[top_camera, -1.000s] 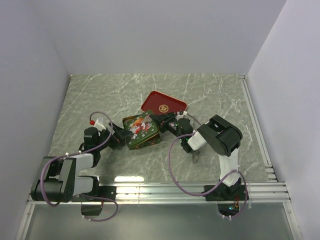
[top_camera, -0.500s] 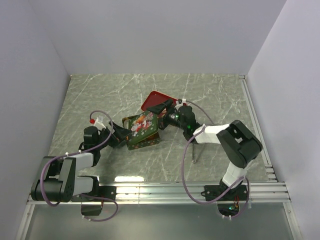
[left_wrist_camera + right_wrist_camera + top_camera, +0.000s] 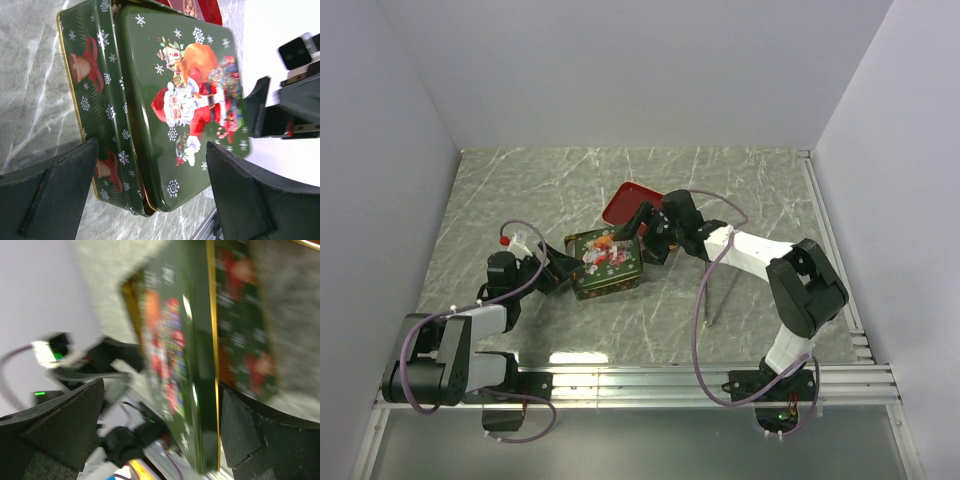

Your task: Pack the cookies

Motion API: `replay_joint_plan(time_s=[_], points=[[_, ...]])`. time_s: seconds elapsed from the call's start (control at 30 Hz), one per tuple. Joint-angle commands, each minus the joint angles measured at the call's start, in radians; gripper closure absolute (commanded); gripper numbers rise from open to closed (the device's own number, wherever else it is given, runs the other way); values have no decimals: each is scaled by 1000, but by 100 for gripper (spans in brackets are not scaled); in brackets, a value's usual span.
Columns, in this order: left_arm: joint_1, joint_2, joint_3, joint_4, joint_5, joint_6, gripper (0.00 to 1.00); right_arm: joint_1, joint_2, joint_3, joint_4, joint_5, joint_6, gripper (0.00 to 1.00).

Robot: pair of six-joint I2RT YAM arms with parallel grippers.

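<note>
Left gripper (image 3: 152, 150) first: gaping wide, holding nothing, fingers flanking the near-left end of the Christmas tin (image 3: 605, 268) without closing on it. Right gripper (image 3: 646, 235) likewise: spread wide, empty, straddling the tin's far-right corner (blurred in its own camera). Beneath everything, grey-green marbled table (image 3: 750, 200). Near its middle, that Christmas tin: green, gold-rimmed, bells and bows along the wall. Just behind, close against it, red tray (image 3: 625, 197), partly hidden by the right arm. On the tin, Santa lid (image 3: 190, 95), looking a shade askew at one corner. No cookies in sight anywhere; presumably shut inside. Judged nearly finished, then: perhaps only pressing the lid fully home left to do.
</note>
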Motion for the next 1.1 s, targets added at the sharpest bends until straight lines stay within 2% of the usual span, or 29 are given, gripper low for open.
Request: replay_joint_plan(time_s=[0.0, 0.23, 0.43, 0.7, 0.83, 1.07], points=[[6, -33, 28, 8, -7, 36, 6, -7, 16, 67, -192, 20, -107, 6], [6, -54, 17, -3, -13, 41, 6, -5, 71, 104, -244, -6, -126, 17], [4, -83, 19, -40, -27, 47, 6, 0, 118, 164, -304, 6, -162, 22], [4, -99, 31, -80, -35, 56, 6, 7, 181, 211, -328, 10, -179, 22], [4, -103, 33, -84, -35, 58, 6, 16, 204, 260, -359, 23, -190, 18], [4, -97, 36, -80, -32, 61, 6, 32, 243, 325, -382, 23, -189, 16]])
